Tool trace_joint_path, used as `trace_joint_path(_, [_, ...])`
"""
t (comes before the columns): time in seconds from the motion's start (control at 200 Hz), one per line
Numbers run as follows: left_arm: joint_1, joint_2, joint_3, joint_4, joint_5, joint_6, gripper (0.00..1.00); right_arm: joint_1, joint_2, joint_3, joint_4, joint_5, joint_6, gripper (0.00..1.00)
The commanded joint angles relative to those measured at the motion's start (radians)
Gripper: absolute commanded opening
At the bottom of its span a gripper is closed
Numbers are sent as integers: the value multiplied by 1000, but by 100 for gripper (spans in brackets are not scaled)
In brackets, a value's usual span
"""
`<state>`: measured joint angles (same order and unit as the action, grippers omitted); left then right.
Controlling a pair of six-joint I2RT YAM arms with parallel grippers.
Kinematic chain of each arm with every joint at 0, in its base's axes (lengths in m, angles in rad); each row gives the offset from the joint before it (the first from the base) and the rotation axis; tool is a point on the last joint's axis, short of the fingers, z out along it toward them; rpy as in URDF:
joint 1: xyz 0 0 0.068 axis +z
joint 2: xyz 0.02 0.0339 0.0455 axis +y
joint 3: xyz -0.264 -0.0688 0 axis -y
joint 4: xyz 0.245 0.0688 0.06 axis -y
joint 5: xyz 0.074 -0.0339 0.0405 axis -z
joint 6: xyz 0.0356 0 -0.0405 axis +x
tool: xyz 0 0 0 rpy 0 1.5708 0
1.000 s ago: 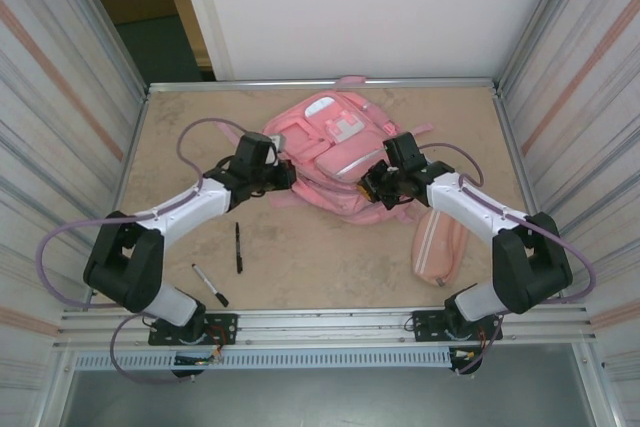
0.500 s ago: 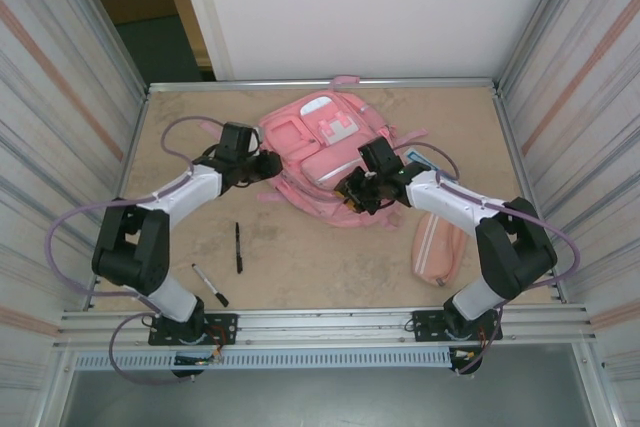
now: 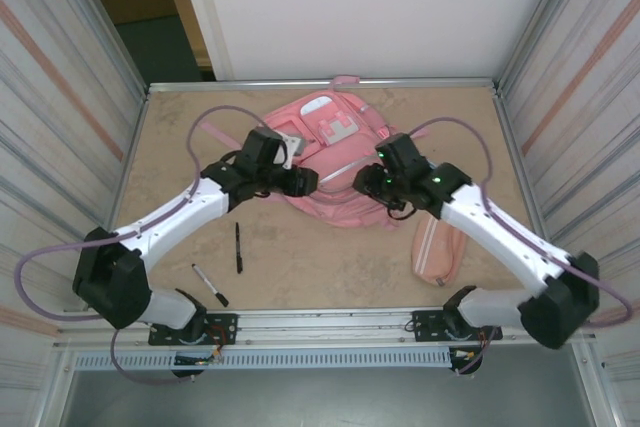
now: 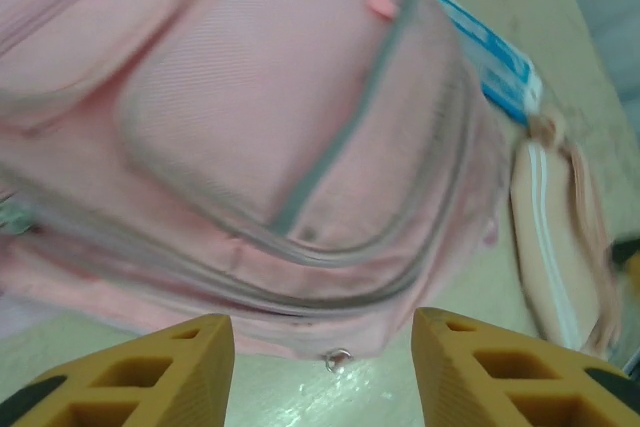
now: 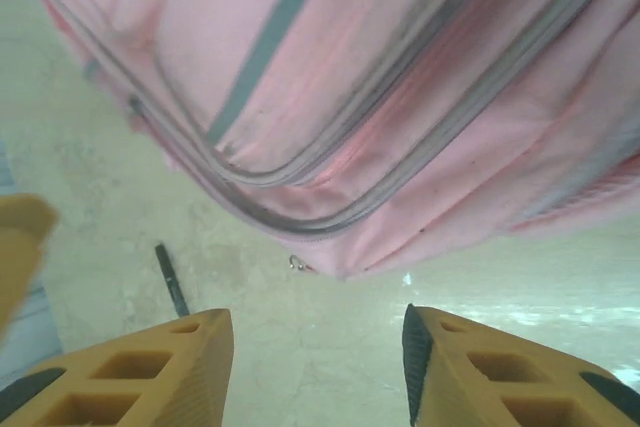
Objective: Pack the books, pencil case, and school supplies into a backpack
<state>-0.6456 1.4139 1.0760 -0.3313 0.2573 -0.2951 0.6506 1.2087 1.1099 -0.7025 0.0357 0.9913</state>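
Out over the table [image 3: 330, 267] from both sides, meeting at the near edge of the backpack [image 3: 335, 147]. Left gripper [image 3: 305, 182] spread apart and empty, poised above the pink fabric; right gripper [image 3: 362, 179] likewise parted, holding nothing, facing it across a small gap. Bag lying flat, front pockets up, toward the far middle of the table, zips apparently closed along the curved seams. Down at that near edge, just off the fabric, a small metal zip ring [image 4: 337, 359], lined up almost dead between the left fingers. Probably the reason for crowding in here: no getting anything inside without a zip pulled first, one side steadying the bag, the other tugging. Waiting beside the right arm, on the table just off the bag, the pencil case [image 3: 438, 249], zip running lengthwise, untouched. Peeking out along the bag's right side, just past one end of that pouch, the blue-and-white packet [image 4: 490, 57]. Over on the left, well clear of the bag, a black pen [image 3: 238, 247] and a white-tipped pen [image 3: 210, 285], handy for the left arm later. Nothing packed yet by the look of it; opening first, loading after.
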Motion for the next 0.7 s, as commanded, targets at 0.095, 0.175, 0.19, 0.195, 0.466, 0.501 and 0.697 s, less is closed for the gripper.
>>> trace_joint_path(0.095, [-232,65,39,151,-229,632,63,-75,-257,-62,-180,334,-172,57])
trace_joint_path(0.175, [-259,134,72,185,-319,713,75,-137,-387,-123,-114,132,-319,88])
trace_joint_path(0.19, [-259,148,84,182,-330,719,79,-144,-411,-138,-102,118,-329,98])
trace_joint_path(0.195, [-259,153,87,180,-334,720,80,-146,-420,-142,-99,115,-330,99])
trace_joint_path(0.466, [-234,428,312,58,-456,749,92,-230,-678,-260,-147,139,-293,99])
trace_joint_path(0.501, [-228,457,348,24,-448,729,89,-232,-688,-279,-146,136,-290,99])
trace_joint_path(0.697, [-185,574,466,-52,-403,634,41,-233,-691,-314,-162,84,-265,99])
